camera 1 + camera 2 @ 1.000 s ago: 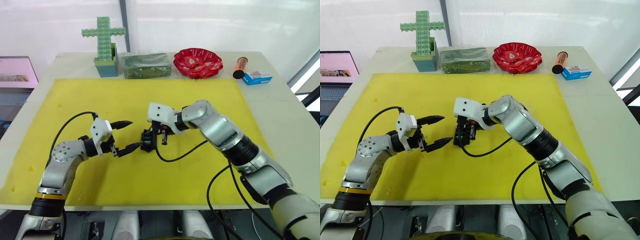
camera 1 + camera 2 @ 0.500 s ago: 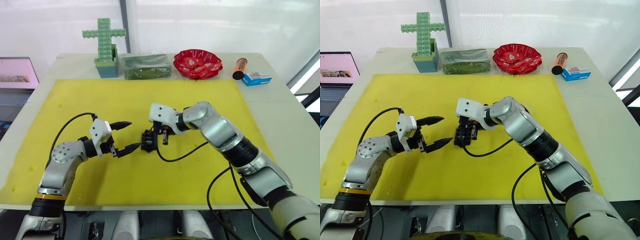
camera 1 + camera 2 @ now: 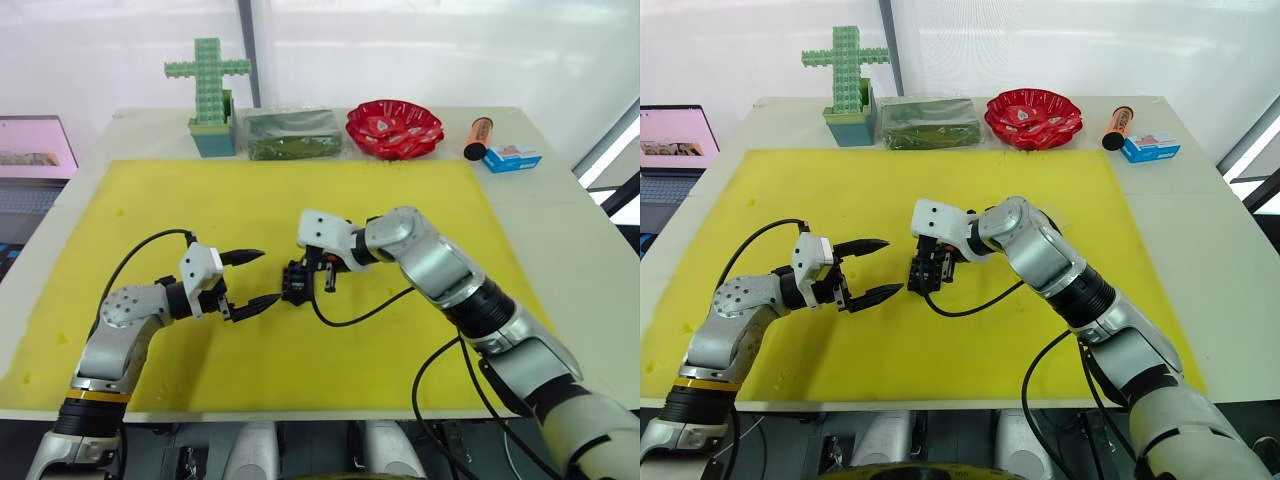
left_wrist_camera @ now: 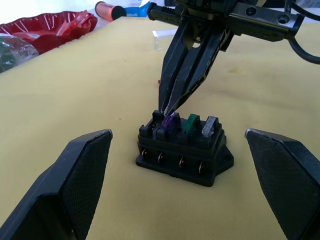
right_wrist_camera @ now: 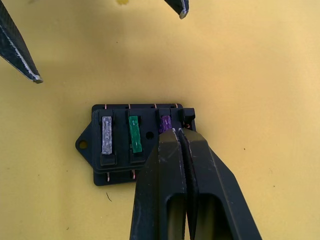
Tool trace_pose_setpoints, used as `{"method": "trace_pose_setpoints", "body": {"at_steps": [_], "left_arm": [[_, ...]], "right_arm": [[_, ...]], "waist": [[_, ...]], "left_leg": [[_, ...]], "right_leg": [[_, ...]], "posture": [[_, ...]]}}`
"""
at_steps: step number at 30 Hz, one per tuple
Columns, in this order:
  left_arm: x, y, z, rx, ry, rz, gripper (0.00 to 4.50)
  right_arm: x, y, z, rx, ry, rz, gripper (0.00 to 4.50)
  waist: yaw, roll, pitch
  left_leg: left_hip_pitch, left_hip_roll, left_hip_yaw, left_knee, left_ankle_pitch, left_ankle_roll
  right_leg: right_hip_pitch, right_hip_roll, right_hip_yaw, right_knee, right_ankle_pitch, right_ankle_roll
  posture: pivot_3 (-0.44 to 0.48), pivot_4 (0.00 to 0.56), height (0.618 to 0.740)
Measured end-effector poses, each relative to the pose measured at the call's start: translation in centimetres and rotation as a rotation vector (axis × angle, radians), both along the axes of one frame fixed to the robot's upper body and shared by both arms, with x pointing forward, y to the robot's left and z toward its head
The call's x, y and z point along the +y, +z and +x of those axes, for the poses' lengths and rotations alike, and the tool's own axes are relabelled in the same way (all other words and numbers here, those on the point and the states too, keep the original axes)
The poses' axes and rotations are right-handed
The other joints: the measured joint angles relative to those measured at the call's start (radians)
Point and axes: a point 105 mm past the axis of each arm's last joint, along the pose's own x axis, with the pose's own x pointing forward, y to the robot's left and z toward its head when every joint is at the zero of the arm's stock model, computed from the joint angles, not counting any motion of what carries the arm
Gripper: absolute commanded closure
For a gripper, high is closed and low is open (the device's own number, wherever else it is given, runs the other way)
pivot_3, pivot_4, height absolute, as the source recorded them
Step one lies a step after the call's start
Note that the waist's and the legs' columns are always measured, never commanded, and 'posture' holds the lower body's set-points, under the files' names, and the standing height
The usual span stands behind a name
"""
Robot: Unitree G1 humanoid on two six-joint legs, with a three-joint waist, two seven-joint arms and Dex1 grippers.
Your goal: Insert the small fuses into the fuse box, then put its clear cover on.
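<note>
We saw the right gripper (image 4: 167,111) closed, tips on the purple fuse (image 4: 171,121) in the fuse box (image 4: 182,150) at mid-frame; left gripper (image 3: 249,280) gaped wide, empty.

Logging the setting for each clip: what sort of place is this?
Likely a robot test bench: a yellow mat covers a table, with assorted props along the back, a red dish and a laptop beside it.

The fuse box (image 3: 921,273) sits near the middle of the yellow mat (image 3: 1040,190). The right gripper (image 3: 930,268) points down onto the fuse box. The left gripper (image 3: 880,268), fingers spread apart, lies just beside it, toward the mat's left edge.
</note>
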Motion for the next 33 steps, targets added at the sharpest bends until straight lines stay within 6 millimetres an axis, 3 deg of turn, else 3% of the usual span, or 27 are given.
{"method": "trace_pose_setpoints", "body": {"at_steps": [10,33], "left_arm": [[0.01,0.02,0.02,-0.001,0.002,0.0,0.0],[-0.05,0.34,0.29,-0.018,0.002,0.012,0.0]], "right_arm": [[0.03,-0.74,0.05,0.001,0.001,-0.003,4.48],[-0.33,-0.01,-0.71,-0.057,0.037,0.009,4.48]], "waist": [[0.0,-0.001,-0.008],[0.0,-0.001,-0.008]], "left_leg": [[0.012,0.0,0.001,-0.006,0.0,0.0],[0.01,0.0,0.002,-0.012,0.0,0.0]], "right_leg": [[0.005,-0.001,0.0,0.0,-0.006,-0.005],[0.003,-0.001,0.0,0.0,-0.006,-0.005]], "posture": [[0.0,0.15,0.74],[0.0,0.15,0.74]]}}
